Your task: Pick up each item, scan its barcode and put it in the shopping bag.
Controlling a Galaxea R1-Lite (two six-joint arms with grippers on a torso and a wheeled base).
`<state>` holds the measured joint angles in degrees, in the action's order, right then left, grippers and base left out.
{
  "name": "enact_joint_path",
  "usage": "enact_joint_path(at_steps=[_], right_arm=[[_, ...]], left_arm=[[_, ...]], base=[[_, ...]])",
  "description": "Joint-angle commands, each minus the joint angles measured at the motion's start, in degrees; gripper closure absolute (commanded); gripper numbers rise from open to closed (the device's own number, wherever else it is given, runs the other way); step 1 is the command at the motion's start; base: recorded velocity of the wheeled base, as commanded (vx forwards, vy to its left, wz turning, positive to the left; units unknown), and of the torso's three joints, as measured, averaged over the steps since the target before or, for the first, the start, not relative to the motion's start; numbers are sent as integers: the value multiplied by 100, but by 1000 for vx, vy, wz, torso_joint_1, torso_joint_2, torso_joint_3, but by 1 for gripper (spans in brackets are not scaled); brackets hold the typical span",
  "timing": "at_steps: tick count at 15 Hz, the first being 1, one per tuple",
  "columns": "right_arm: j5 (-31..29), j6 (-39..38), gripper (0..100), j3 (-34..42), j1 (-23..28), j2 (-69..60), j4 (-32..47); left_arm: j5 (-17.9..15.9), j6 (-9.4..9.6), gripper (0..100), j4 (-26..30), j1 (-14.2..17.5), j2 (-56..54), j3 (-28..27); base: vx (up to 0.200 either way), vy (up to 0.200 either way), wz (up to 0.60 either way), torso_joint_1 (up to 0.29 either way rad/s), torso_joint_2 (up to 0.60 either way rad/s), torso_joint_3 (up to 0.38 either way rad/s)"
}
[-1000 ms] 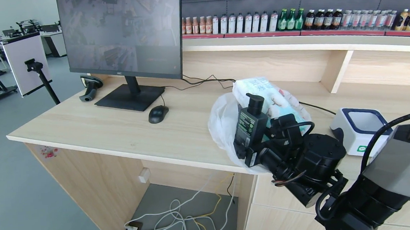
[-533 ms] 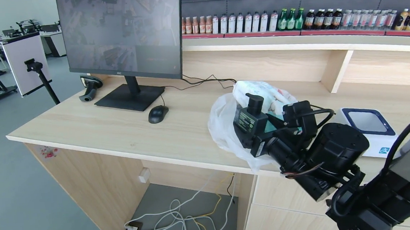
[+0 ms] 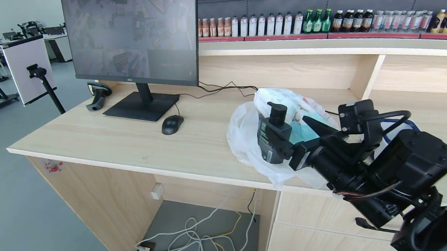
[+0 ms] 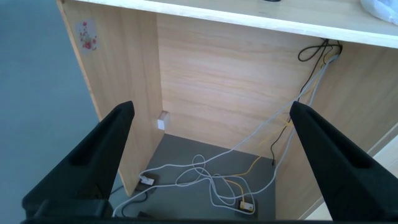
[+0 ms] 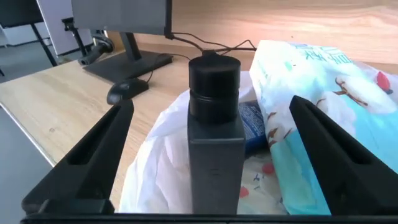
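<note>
1. Over the last second the right arm rose beside the dark pump bottle [image 3: 271, 138] in the shopping bag [image 3: 243, 136]. One second ago the right claw [image 3: 292, 137] was already open around the bottle in the bag, and now its fingers are spread wide and grip nothing.
2. The bottle stands upright inside the bag's open mouth, at the side nearer the robot, with its pump head upward.
3. In the right wrist view the bottle [image 5: 214, 149] stands straight ahead of the right claw [image 5: 211, 106], with one finger well off to each side and neither pressing on it.
4. The white plastic bag [image 5: 155, 162] sits on the tabletop [image 3: 111, 136] close to its front edge. Some of the film sags over that edge.
5. A white patterned tissue pack [image 3: 284, 98] lies in the bag behind the bottle, and a blue packet [image 5: 252, 121] lies between the two.
6. The left claw [image 4: 211, 106] hangs below the tabletop with its fingers wide apart and empty. Beyond it are the desk's wooden side panel and loose cables [image 4: 211, 180] on the floor.
7. To the bag's left on the tabletop stand a monitor [image 3: 130, 34], a black mouse [image 3: 172, 124] and a handheld scanner [image 3: 97, 95].
8. A shelf of drink bottles [image 3: 318, 20] runs along the back wall.
</note>
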<state>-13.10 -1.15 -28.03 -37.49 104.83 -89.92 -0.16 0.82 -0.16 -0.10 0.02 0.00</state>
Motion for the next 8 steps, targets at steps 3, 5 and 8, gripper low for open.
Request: enact_joint_path(at_steps=[3, 5, 8], right_arm=[[18, -17, 0, 2231, -4, -1852, -8], [106, -35, 0, 2794, -22, -2827, 132], [352, 9, 0, 2803, -233, -4735, 2391]], left_arm=[[-2, -3, 0, -2, 1, -2, 0], [-2, -3, 0, 7, 1, -2, 0], [-2, -3, 0, 7, 1, -2, 0]], base=[[0, 0, 0, 0, 0, 0], [0, 0, 0, 0, 0, 0], [0, 0, 0, 0, 0, 0]])
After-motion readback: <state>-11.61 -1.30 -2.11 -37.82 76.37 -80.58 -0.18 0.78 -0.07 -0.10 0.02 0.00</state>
